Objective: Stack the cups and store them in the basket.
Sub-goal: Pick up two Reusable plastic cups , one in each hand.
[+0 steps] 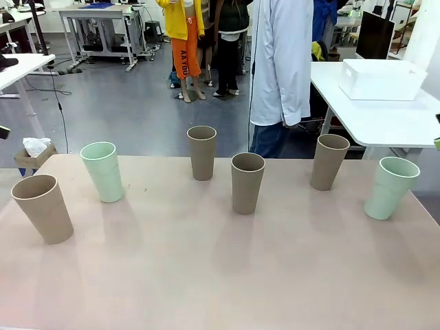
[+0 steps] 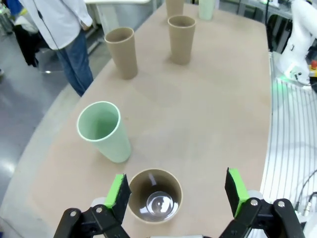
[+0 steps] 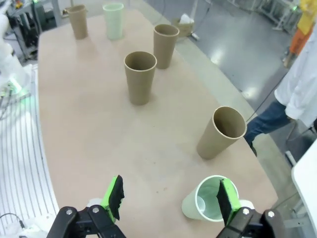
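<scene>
Four brown cups (image 1: 247, 182) and two mint cups (image 1: 102, 170) stand upright, unstacked and empty on the table (image 1: 206, 275). The white basket (image 1: 381, 79) sits on a side table (image 1: 385, 124) beyond, far right. The left gripper (image 2: 177, 191) and right gripper (image 3: 169, 194) both hang wide open, holding nothing.

Left wrist view: the top edge cuts off the far brown cup (image 2: 174, 7) and the far mint cup (image 2: 206, 8); right wrist view: the right gripper's (image 3: 170, 197) pad (image 3: 225, 198) covers part of the near mint cup (image 3: 204, 201); front view: the top edge cuts off the person (image 1: 280, 62) at the shoulders.
</scene>
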